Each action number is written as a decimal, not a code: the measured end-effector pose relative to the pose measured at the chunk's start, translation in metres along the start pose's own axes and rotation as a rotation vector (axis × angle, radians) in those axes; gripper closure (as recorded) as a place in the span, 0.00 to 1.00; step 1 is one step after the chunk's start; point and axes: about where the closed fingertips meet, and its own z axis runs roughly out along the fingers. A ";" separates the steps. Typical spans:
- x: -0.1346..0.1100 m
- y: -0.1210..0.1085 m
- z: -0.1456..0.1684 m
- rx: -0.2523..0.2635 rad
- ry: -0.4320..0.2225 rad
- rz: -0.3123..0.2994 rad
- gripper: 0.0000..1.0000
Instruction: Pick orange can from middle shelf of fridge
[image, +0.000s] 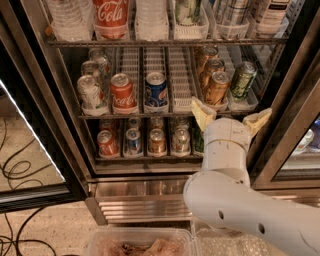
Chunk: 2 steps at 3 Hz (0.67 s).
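Observation:
The fridge stands open in the camera view. Its middle shelf holds white slotted lane trays. A row of three orange cans runs front to back on the right; the front orange can stands at the shelf edge. My gripper is open just below and in front of that can. The left fingertip is by the can's lower left, the right fingertip lies below the green can. The fingers hold nothing.
On the middle shelf stand silver cans, a red Coca-Cola can and a blue Pepsi can. Bottles fill the top rack; more cans sit on the lower rack. A clear plastic bin lies below, cables at left.

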 end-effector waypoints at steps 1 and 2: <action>0.000 0.018 0.019 -0.010 -0.003 0.012 0.00; 0.013 0.039 0.025 -0.055 0.028 -0.025 0.00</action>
